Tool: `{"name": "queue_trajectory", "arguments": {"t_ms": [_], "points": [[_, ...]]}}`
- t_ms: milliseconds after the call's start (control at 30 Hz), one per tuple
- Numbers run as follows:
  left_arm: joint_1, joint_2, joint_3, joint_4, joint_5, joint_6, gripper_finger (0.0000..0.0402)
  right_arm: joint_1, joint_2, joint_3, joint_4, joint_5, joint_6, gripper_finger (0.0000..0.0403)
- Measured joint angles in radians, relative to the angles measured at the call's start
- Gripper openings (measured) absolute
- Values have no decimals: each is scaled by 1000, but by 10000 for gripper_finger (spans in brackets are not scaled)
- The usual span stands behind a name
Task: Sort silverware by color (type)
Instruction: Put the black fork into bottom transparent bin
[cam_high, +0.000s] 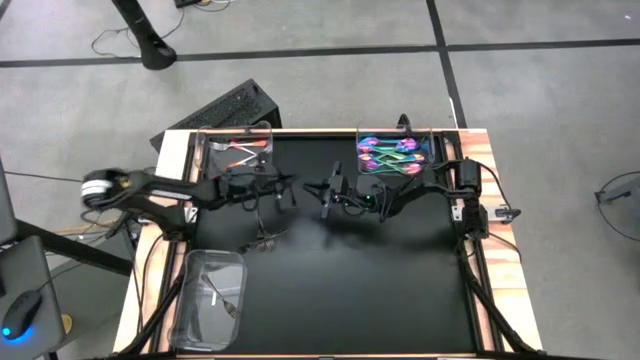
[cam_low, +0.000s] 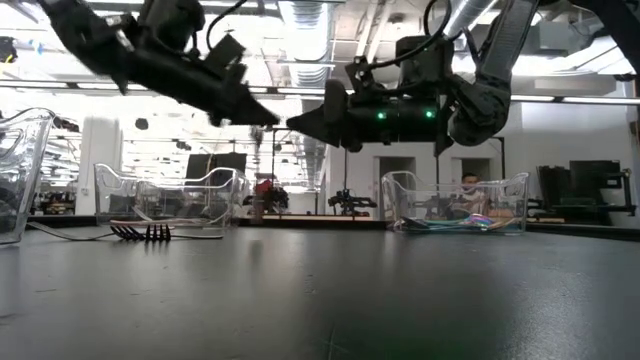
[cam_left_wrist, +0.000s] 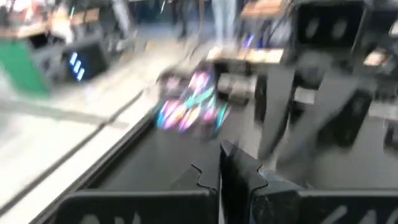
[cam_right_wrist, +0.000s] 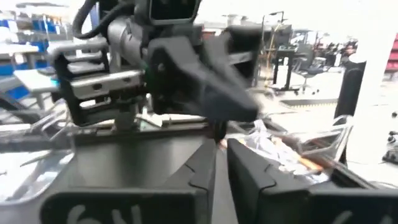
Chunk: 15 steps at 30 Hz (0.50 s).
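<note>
Both grippers hang above the matte black table (cam_high: 330, 290) with fingers pressed together, empty: left gripper (cam_high: 288, 183), right gripper (cam_high: 312, 189). Iridescent silverware (cam_high: 388, 155) fills one clear tray (cam_high: 432, 150); a slim dark fork (cam_low: 140, 232) lies loose.

Probably open mat (cam_high: 340, 290) below grippers.

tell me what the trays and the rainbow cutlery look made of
The trays look like clear hard plastic: the room shows through their glossy walls. The rainbow cutlery looks like metal with an iridescent coating, shimmering teal, pink and purple; plastic cannot be ruled out.
</note>
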Motion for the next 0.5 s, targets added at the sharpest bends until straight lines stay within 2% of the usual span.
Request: {"name": "queue_trajectory", "arguments": {"t_ms": [133,267,367,500], "points": [[-1,-222,52,-485,-58,-77,0,8,0,0,41,3,12,86],[-2,-418,125,-864,42,-232,0,13,0,0,33,2,102,101],[-11,-530,189,-1079,106,-335,0,11,0,0,-13,3,145,104],[-40,-641,284,-1252,87,-415,0,11,0,1,-36,3,197,105]]}}
